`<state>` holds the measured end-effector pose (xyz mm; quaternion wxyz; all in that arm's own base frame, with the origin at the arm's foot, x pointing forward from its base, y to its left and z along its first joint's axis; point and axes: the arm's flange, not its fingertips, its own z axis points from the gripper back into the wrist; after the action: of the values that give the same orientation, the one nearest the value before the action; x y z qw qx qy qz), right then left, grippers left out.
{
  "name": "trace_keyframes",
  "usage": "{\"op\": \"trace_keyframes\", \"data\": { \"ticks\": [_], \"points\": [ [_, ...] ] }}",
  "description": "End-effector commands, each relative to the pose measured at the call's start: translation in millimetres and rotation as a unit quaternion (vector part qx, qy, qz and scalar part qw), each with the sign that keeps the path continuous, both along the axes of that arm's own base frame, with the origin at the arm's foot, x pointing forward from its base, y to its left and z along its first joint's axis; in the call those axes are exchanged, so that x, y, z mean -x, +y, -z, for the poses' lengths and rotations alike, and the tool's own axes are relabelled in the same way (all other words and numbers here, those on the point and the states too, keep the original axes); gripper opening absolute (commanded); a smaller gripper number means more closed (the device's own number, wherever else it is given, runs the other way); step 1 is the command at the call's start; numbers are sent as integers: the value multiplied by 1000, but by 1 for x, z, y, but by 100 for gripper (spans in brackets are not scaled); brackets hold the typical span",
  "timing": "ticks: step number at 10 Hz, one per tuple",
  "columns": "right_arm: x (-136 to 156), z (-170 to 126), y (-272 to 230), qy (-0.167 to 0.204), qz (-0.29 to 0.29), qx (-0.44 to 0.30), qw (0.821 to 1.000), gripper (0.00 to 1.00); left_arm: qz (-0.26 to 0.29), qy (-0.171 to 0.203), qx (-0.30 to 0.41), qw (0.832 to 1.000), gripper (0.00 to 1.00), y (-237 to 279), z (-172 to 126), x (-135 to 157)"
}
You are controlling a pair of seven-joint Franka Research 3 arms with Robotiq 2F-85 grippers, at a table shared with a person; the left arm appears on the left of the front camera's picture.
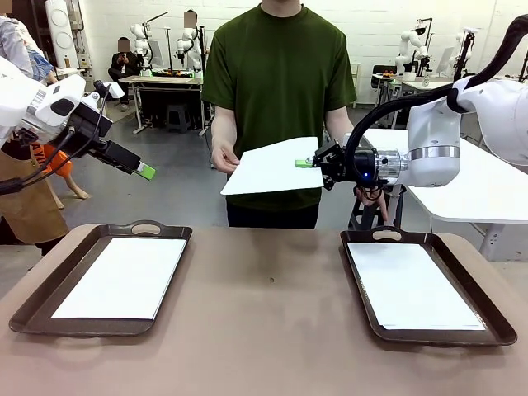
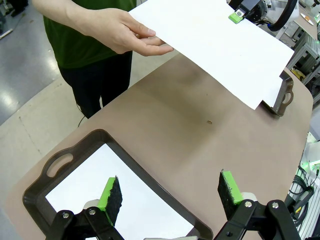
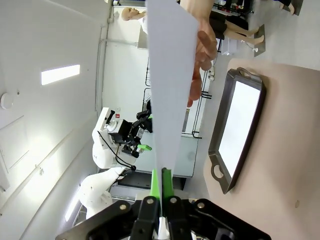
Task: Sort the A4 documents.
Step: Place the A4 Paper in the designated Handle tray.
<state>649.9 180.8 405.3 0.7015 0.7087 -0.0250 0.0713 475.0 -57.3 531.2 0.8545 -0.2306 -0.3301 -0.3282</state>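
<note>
Your right gripper: pinching the A4 sheet, which the person's hand also holds. Left gripper: spread, empty.

Hidden and cropped regions, as I see them from the console.
The held sheet covers most of the far tray; my left-wrist frame crops the near tray at the bottom edge; the person's hand sits partly behind the paper.

Two dark brown trays with handles sit on a brown table: the left tray toward the left edge, the right tray toward the right. A person in a green T-shirt stands at the far side.
</note>
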Motion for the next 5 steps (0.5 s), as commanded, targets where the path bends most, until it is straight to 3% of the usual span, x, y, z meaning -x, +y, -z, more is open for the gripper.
{"op": "trace_keyframes", "data": {
  "ticks": [1, 5],
  "points": [
    [0, 2, 1, 1, 3, 2, 1000, 0, 2, -3, 4, 1000, 100, 1, 0, 0],
    [0, 0, 0, 0, 0, 0, 1000, 1, 2, -3, 4, 1000, 100, 1, 0, 0]
  ]
}}
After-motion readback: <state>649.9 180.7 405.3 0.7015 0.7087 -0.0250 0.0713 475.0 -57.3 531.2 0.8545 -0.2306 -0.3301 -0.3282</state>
